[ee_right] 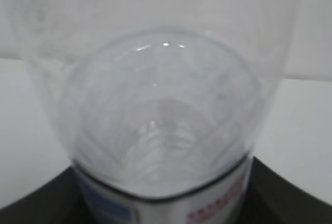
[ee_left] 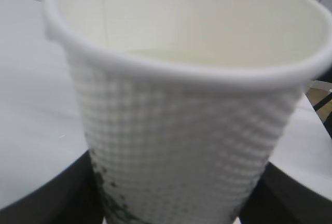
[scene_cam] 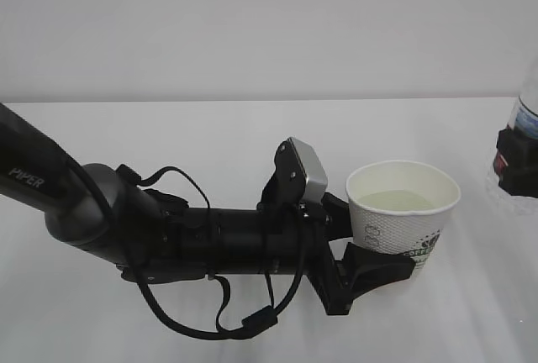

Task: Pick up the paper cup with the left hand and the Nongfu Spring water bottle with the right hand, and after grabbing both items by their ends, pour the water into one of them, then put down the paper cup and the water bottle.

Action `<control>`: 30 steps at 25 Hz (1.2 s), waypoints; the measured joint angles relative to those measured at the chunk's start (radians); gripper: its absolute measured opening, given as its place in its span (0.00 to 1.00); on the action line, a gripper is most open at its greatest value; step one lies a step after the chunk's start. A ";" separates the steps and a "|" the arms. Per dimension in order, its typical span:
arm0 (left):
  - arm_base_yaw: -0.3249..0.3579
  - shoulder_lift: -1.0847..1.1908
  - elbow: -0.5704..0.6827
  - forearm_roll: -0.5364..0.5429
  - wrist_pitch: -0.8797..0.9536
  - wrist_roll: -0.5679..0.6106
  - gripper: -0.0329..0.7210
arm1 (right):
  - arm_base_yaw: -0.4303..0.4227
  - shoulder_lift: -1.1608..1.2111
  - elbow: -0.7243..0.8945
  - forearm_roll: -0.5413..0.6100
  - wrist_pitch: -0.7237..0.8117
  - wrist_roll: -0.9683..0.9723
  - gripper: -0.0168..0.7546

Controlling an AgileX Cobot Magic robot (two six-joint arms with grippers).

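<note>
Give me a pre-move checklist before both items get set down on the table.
1. Left end effector closed around the lower part of the paper cup: ok.
2. Cup upright, rim level: ok.
3. Water in the cup, a pale pool well below the rim: ok.
4. Right end effector holding the Nongfu Spring water bottle: ok, though only an edge shows at the frame's right.
5. Bottle upright and no longer pouring: cannot tell.
6. Table beneath the cup free of other things: ok.
</note>
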 joint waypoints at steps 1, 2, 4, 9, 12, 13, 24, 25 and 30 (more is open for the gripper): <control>0.000 0.000 0.000 0.000 0.000 0.000 0.70 | 0.000 0.009 -0.002 -0.006 0.000 0.004 0.59; 0.000 0.000 0.000 0.000 0.000 0.000 0.70 | 0.000 0.020 -0.002 -0.012 -0.001 0.006 0.59; 0.000 0.000 0.000 0.000 0.000 0.000 0.70 | 0.000 0.042 -0.002 -0.026 -0.002 0.012 0.59; 0.000 0.000 0.000 -0.005 0.000 0.000 0.70 | 0.000 0.088 -0.002 -0.042 -0.065 0.048 0.59; 0.000 0.000 0.000 -0.012 0.000 0.000 0.70 | 0.000 0.122 -0.004 -0.058 -0.124 0.068 0.59; 0.000 0.000 0.000 -0.014 0.000 0.000 0.70 | 0.000 0.134 -0.004 -0.061 -0.140 0.075 0.59; 0.000 0.000 0.000 -0.027 0.000 0.000 0.70 | 0.000 0.226 -0.005 -0.065 -0.227 0.092 0.59; 0.000 0.000 0.000 -0.027 0.000 0.000 0.70 | 0.000 0.236 -0.005 -0.065 -0.227 0.093 0.59; 0.000 0.000 0.000 -0.027 0.000 0.000 0.70 | 0.000 0.263 -0.005 -0.065 -0.250 0.093 0.59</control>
